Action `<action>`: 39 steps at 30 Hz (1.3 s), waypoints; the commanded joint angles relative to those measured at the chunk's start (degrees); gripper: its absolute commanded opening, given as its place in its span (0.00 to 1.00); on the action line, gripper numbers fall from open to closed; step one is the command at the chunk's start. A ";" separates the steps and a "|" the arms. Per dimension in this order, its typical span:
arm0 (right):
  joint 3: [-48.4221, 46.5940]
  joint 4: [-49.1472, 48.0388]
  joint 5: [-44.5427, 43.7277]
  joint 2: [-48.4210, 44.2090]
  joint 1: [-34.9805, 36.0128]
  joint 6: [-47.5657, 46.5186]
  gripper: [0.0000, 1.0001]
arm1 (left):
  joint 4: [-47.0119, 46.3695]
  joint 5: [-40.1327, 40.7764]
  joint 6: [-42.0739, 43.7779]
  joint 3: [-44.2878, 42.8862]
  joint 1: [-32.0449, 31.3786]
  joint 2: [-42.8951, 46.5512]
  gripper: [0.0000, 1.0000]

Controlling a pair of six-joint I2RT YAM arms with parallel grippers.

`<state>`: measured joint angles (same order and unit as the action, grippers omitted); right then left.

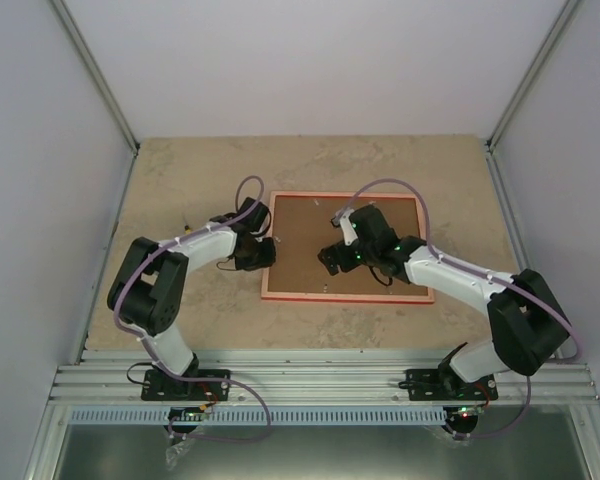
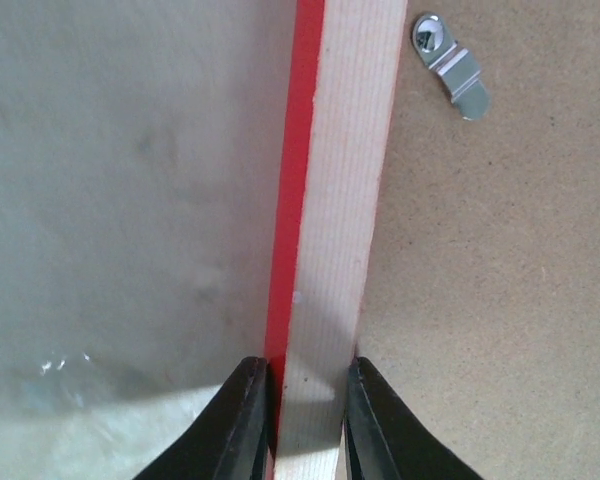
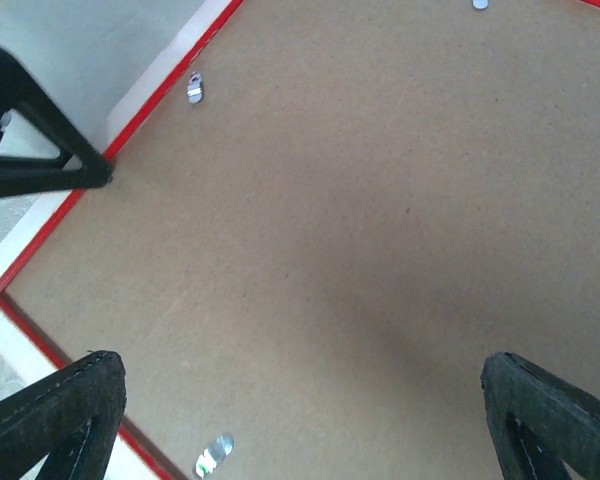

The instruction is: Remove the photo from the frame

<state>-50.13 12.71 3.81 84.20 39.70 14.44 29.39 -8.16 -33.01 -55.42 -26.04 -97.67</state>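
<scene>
Left hand astride frame edge, backing board and metal clip alongside.

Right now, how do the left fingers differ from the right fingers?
The left fingers pinch the frame rail, close together; the right fingers stand wide open, holding nothing. Left sits at the frame's edge; right hangs over the backing board. Both are black.

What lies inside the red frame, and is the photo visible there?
A brown backing board fills the frame, with small metal clips at its edges. The photo cannot be seen; anything under the board is covered.
</scene>
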 commanded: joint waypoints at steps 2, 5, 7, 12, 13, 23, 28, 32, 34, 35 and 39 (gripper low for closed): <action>-2.62 1.16 -1.19 1.36 0.92 -5.65 0.98 | 0.43 3.37 1.53 -3.93 5.60 -3.69 0.12; -3.15 1.16 -1.07 1.93 1.48 -7.99 0.98 | 3.05 4.10 3.77 -7.49 7.58 -5.14 0.12; -3.81 1.23 -0.93 2.39 2.17 -9.51 0.97 | 4.27 4.63 4.86 -9.26 8.37 -5.61 0.11; -4.58 1.70 -2.91 4.00 5.55 -14.02 0.98 | 7.86 6.80 8.13 -13.16 8.71 -7.12 0.09; -4.74 2.15 -3.24 4.42 6.42 -15.56 0.98 | 8.36 7.26 8.62 -13.88 8.73 -7.32 0.09; -3.82 2.24 -20.24 7.29 15.52 -23.56 0.98 | 11.58 6.78 11.50 -18.28 9.08 -6.62 0.07; -3.54 0.12 -27.56 9.17 17.82 -26.92 0.98 | 12.00 4.97 11.10 -18.64 9.08 -4.91 0.07; -2.31 -3.85 -32.97 11.52 19.39 -29.82 0.97 | 12.16 4.00 9.84 -18.39 9.08 -3.39 0.07; -1.46 -6.37 -35.72 12.87 20.09 -31.38 0.96 | 12.00 3.20 9.58 -18.17 9.08 -2.63 0.07; -1.08 -7.70 -36.88 13.48 20.45 -32.25 0.96 | 12.01 3.02 9.36 -18.08 9.08 -2.31 0.07; 0.46 -13.90 -39.78 15.28 21.16 -35.34 0.95 | 12.09 2.21 9.13 -17.82 9.08 -1.51 0.07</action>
<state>-51.33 6.68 -29.76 97.71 59.94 -16.32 42.33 -2.28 -23.83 -71.85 -17.17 -102.94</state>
